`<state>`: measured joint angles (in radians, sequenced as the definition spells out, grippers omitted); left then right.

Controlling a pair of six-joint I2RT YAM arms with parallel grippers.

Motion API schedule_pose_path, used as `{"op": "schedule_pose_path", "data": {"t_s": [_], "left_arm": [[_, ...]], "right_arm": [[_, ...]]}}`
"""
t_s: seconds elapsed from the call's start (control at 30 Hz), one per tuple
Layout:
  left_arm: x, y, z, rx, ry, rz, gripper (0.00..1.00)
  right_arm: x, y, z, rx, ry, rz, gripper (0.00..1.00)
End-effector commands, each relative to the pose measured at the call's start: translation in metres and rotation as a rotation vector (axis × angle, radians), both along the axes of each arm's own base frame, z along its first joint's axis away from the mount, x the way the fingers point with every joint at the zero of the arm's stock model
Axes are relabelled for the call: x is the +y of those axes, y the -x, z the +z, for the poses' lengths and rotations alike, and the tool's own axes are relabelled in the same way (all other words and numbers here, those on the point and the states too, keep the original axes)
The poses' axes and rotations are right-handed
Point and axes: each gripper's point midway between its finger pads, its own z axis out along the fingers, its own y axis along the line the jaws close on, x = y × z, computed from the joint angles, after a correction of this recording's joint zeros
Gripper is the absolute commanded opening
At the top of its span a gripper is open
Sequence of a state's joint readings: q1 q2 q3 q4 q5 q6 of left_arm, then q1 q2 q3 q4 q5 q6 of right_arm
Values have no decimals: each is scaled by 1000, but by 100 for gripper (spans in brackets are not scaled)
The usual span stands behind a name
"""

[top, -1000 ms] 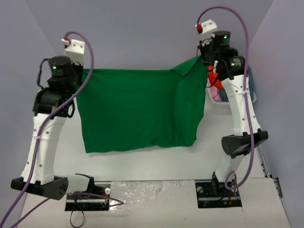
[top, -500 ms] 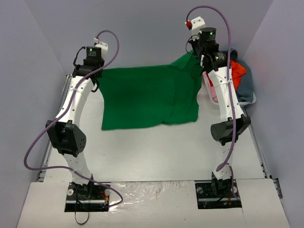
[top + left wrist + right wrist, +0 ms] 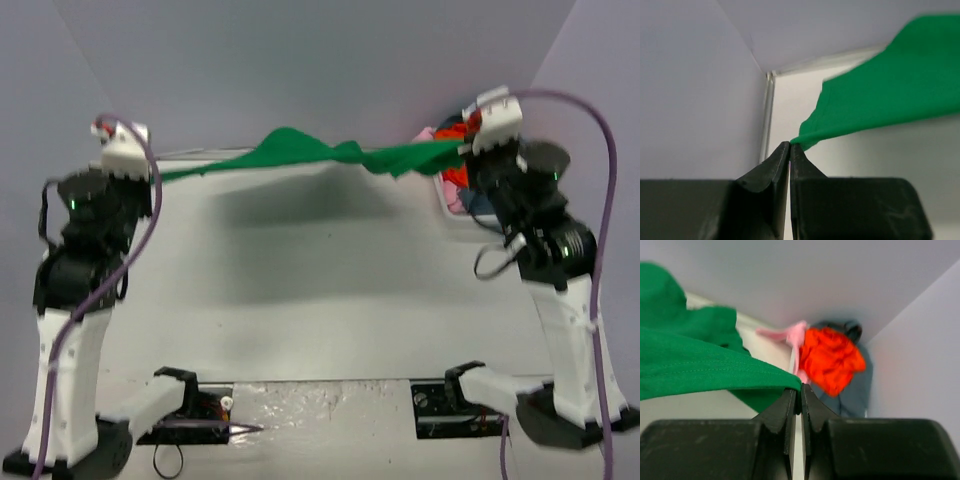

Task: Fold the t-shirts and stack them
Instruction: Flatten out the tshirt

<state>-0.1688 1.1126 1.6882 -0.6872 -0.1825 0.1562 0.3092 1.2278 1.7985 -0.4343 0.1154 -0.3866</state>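
Top external view shows the bright green cloth t-shirt point(image 3: 300, 150) stretched taut in the air above the far side of the white table point(image 3: 320, 290), its left end pinched by the left gripper point(image 3: 790, 146) and its right end by the right gripper point(image 3: 801, 387). This looks like the spreading step before folding; next, both arms should lower together, keeping tension.

Matt green cloth t-shirt point(image 3: 300, 152), stitched hem
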Motion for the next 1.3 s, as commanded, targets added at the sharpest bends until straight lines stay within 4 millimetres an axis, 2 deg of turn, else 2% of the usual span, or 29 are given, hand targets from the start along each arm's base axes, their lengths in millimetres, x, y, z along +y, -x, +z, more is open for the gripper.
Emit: {"op": "schedule_pose_path", "data": {"t_s": [0.0,0.03,0.07,0.1,0.13,0.17,0.2,0.23,0.27,0.33,0.37,0.43,0.47,0.53,0.57,0.63,0.67,0.7,0.73,0.8,0.83,0.87,0.9,0.93,0.97,1.1,1.17,1.23,1.27], "left_arm": [[-5,42,-109,277,-58,-96,2],[-6,54,-127,317,-72,-124,2],[-12,66,-146,356,-72,-175,2],[-10,91,-178,416,-85,-197,2],[-14,100,-173,395,-121,-267,3],[-10,118,-166,357,-116,-266,8],[-11,124,-161,326,-129,-286,18],[-14,131,-153,288,-189,-344,50],[-18,140,-151,281,-216,-391,67],[-25,141,-140,288,-234,-446,73],[-25,133,-143,326,-222,-442,74],[-27,123,-140,328,-222,-448,86],[-26,108,-131,292,-218,-428,91],[-29,95,-121,258,-201,-419,94],[-30,78,-115,238,-196,-410,95],[-32,60,-112,244,-158,-390,95],[-32,38,-113,255,-145,-369,94],[-32,28,-117,275,-115,-349,92],[-37,8,-130,325,-93,-356,88],[-41,-11,-138,353,-40,-336,77],[-46,-27,-155,403,-16,-341,74],[-49,-35,-164,431,-3,-348,64],[-52,-41,-165,442,2,-352,48],[-54,-49,-184,509,-3,-357,43],[-56,-51,-190,533,-15,-372,40],[-66,-49,-218,581,-194,-477,41],[-63,-48,-237,563,-253,-461,48],[-64,-53,-255,563,-279,-459,45],[-62,-57,-262,571,-265,-429,38]], "right_arm": [[-5,38,-74,143,13,33,0],[-7,49,-100,208,24,37,0],[-3,61,-149,321,38,73,0],[-8,85,-165,357,37,92,0],[-4,97,-185,411,35,132,0],[-4,120,-219,527,49,179,0],[1,129,-222,563,54,226,2],[-2,133,-221,571,62,213,12],[0,136,-219,580,62,237,45],[0,129,-203,548,79,243,69],[2,118,-191,519,81,239,87],[3,104,-177,479,81,225,90],[4,96,-172,461,83,220,90],[6,71,-166,448,99,205,91],[6,59,-165,444,102,187,91],[11,29,-171,463,108,167,90],[14,11,-186,510,112,159,89],[18,0,-191,520,111,162,88],[23,-9,-190,522,99,169,86],[31,-34,-216,586,101,170,84],[33,-44,-216,588,101,165,81],[35,-56,-237,646,104,154,80],[36,-60,-245,667,107,156,79],[38,-63,-250,682,111,162,79],[40,-64,-262,713,120,176,79],[35,-56,-287,773,152,172,80],[32,-54,-302,808,160,155,80],[30,-58,-312,828,150,126,69],[32,-65,-322,848,150,120,59]]}}
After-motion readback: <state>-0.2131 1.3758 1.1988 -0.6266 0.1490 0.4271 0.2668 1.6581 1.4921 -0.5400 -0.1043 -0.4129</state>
